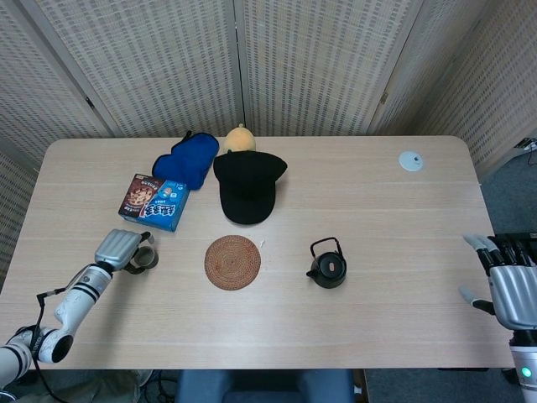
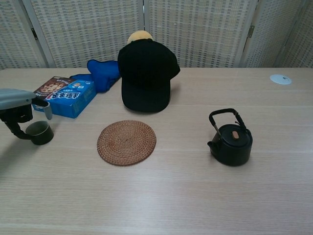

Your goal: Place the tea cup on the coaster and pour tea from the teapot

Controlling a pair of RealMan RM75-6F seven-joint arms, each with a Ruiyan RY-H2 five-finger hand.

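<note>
- The left hand [image 1: 122, 249] lies low over the table [image 1: 386, 210] with its fingers [image 2: 19, 115] curled down around the tea cup [image 2: 40, 132]; whether they actually press on the cup cannot be told from either view, though fingers stand on both its near-left side and its far side.
- The tea cup stands upright on the table directly under the left hand's fingertips, partly covered by the hand in the head view.
- The coaster [image 1: 232, 262] lies flat to the right of the left hand, apart from the cup, with nothing on it.
- The teapot [image 1: 327, 265] stands further right again, past the coaster, upright, handle raised, well apart from both hands.
- The right hand [image 1: 508, 281] hangs off the right edge of the table, fingers spread apart and holding nothing; it shows only in the head view.
- A blue snack box [image 2: 64, 95] lies just beyond the left hand.
- A black cap [image 2: 145, 75] and a blue cloth [image 2: 101, 73] lie farther back.
</note>
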